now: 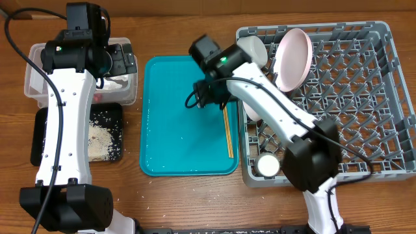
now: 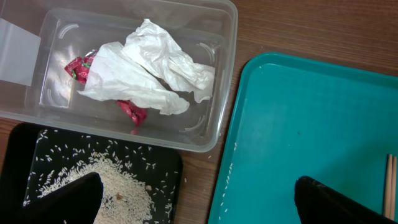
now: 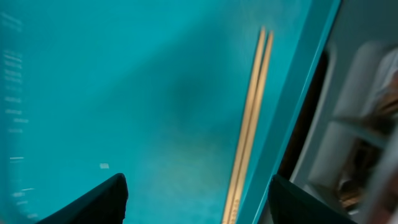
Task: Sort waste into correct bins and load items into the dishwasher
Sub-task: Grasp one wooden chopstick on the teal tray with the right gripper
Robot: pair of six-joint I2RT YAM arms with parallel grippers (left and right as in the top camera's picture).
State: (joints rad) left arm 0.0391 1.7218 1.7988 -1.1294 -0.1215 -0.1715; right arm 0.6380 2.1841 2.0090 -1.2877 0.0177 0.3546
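My right claw (image 3: 199,202), jaws apart and empty, hangs over the large flat teal plastic tray (image 1: 175,130). 2 thin wooden chopsticks (image 3: 249,118) lie together just inside the rim nearest the square grey plastic dish rack (image 1: 364,97), with open teal floor on their other side. My left claw (image 2: 199,205), jaws wide and empty, hovers near the clear rectangular plastic tub (image 2: 221,74) holding the crumpled white paper napkin (image 2: 149,74), beside the shallow black rectangular tray (image 2: 15,155).

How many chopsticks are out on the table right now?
2. Both chopsticks lie side by side on the teal tray, along its right edge beside the grey rack. More could hide under the right arm.
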